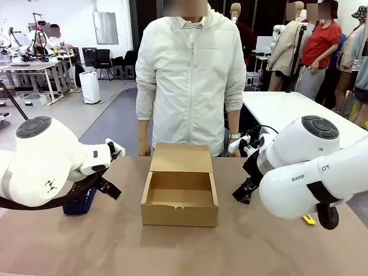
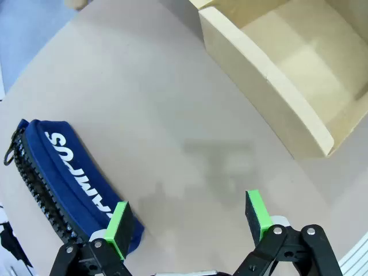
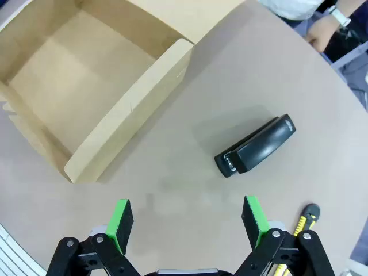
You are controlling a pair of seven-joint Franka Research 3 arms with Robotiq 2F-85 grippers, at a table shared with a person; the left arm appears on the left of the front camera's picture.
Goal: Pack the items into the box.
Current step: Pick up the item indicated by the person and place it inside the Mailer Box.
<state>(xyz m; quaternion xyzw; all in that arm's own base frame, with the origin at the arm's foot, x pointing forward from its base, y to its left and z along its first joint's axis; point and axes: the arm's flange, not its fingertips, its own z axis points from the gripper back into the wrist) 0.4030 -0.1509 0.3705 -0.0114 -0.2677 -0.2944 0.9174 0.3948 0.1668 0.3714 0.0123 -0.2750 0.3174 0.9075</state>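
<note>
Shallow brown cardboard box point(image 1: 179, 217), lid flap open, at mid-table point(image 1: 115, 247).
Navy blue zippered pouch with white lettering point(image 2: 66, 175) lies on the box's left, small black stapler point(image 3: 256, 146) on its right. The left gripper point(image 2: 187, 221) and the right gripper point(image 3: 187, 221) hover above them, jaws wide, holding nothing.

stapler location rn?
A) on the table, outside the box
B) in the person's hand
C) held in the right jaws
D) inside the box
A: in the right wrist view the stapler lies flat on the table, apart from the box, and the right jaws stand open with nothing between them.
</note>
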